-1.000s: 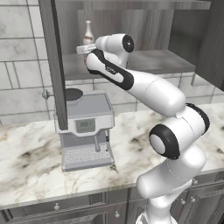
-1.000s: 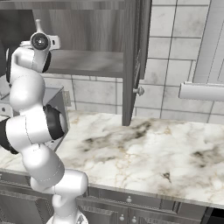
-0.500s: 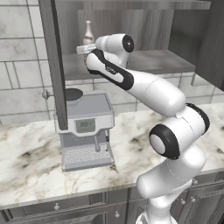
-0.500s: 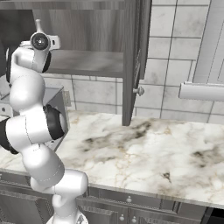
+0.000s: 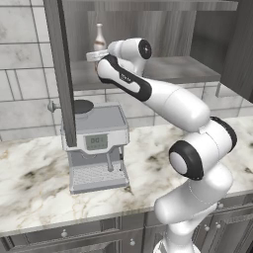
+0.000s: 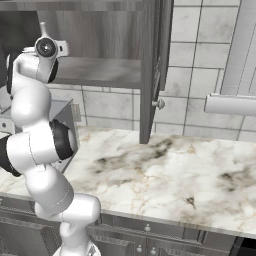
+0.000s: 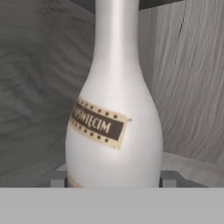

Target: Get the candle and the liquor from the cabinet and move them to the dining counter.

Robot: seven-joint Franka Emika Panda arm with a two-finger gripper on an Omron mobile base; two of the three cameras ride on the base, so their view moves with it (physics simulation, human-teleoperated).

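While the arm is reaching up into the open cabinet (image 5: 163,34), the gripper (image 7: 114,178) is sitting at the base of the liquor (image 7: 114,127), a pale bottle with a brown-and-cream label and a long narrow neck. It is standing upright on the grey shelf (image 5: 168,69) near the back wall. Both fingertips (image 7: 169,178) are flanking the bottle's base, jaws spread to its width; whether they are pinching it, I cannot tell. Below, a coffee machine (image 5: 96,148) is sitting on the marble worktop (image 6: 165,170).
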